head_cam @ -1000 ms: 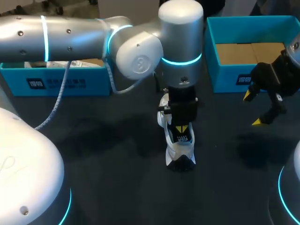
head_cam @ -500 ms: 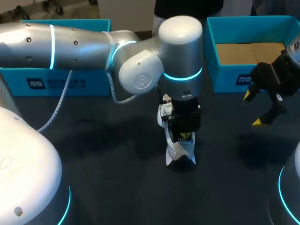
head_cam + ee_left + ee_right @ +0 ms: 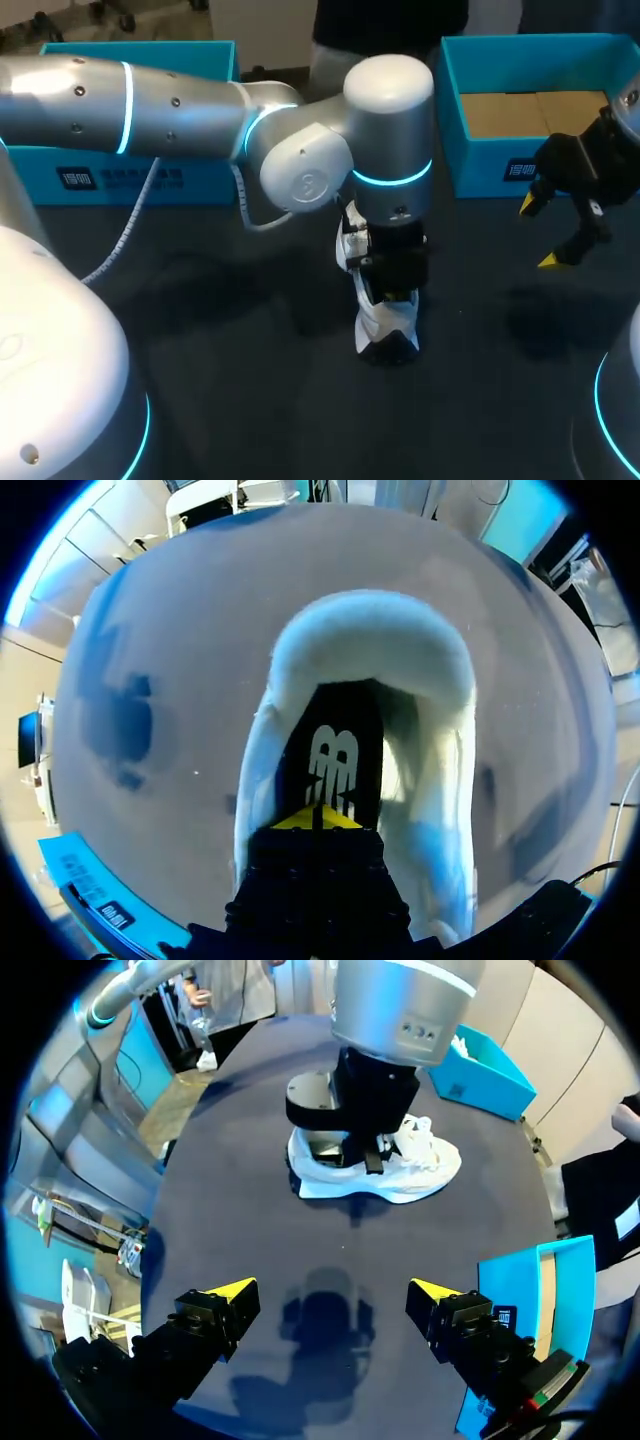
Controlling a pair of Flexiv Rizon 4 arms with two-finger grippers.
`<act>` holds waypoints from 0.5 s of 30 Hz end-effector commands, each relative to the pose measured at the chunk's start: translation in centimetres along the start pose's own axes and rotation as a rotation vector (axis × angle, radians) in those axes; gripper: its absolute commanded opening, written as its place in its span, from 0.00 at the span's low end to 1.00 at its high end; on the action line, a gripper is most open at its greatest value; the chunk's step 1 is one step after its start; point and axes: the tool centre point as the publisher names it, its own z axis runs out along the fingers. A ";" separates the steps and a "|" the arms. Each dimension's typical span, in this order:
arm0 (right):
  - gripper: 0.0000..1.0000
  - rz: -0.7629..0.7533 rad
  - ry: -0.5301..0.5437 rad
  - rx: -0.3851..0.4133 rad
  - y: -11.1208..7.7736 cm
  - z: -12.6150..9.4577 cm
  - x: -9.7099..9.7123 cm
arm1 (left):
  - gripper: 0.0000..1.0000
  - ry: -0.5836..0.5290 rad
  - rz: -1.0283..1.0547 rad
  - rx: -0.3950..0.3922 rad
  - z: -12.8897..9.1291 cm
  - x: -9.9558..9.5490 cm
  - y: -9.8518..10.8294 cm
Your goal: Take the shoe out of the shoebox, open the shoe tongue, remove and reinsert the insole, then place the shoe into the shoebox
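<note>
Your left arm (image 3: 150, 95) comes in from the left across the bench (image 3: 250, 390) and points straight down over the white shoe (image 3: 388, 322). The shoe stands upright on its sole near the middle of the dark bench, outside the shoebox (image 3: 480, 172), with its dark end nearest the robot's side.

Your left fingers (image 3: 330, 821) are down inside the shoe's padded opening. Their yellow tips are clenched together just over the black insole (image 3: 335, 725), which lies in the bottom of the shoe. Nothing shows between the tips, and you cannot tell from here whether they pinch the insole's edge or only rest against it. In the head view the black wrist block fills the shoe's mouth and nearly hides the tips.

Your right arm (image 3: 600, 165) hangs over the right side of the bench, just in front of the shoebox and well apart from the shoe. Your right fingers (image 3: 228, 1292) are spread wide and released, with only bare bench and their own shadow beneath them.

The shoebox sits open at the back right, its brown cardboard floor showing. A second blue box (image 3: 150, 178) sits at the back left, behind your left arm.
</note>
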 end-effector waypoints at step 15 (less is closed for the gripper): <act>1.00 0.001 -0.001 0.003 0.0 0.1 0.0 | 0.00 -0.129 0.023 0.071 0.0 -0.4 -2.3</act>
